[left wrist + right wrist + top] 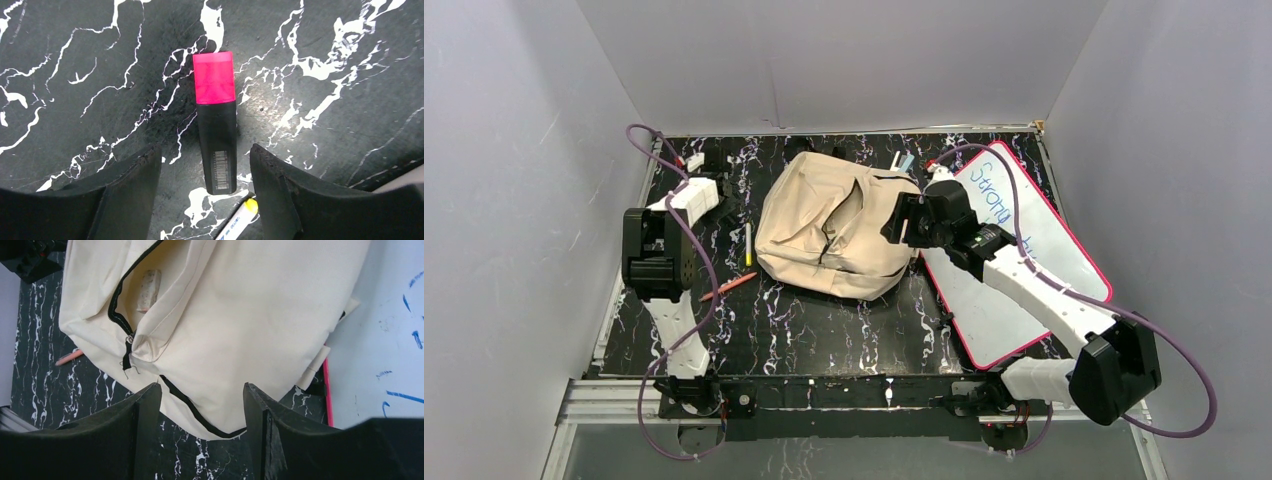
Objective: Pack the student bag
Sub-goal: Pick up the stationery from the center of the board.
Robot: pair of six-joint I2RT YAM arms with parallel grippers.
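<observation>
The student bag (834, 235), a cream fabric backpack with a black zipper (119, 300), lies crumpled in the middle of the table. My right gripper (902, 222) hovers at its right edge. In the right wrist view the gripper (202, 395) is open, its fingers straddling the bag's (235, 315) lower hem without pinching it. My left gripper (727, 195) is at the back left of the table. In the left wrist view the gripper (205, 165) is open, above a highlighter (216, 122) with a pink cap and black body that lies flat between the fingers, untouched.
A pink-framed whiteboard (1024, 250) lies right of the bag, under the right arm. A yellow pen (748, 243) and a red pencil (729, 287) lie left of the bag. A white pen with a yellow end (237, 225) lies by my left gripper's right finger. Small items sit along the back edge (904, 160).
</observation>
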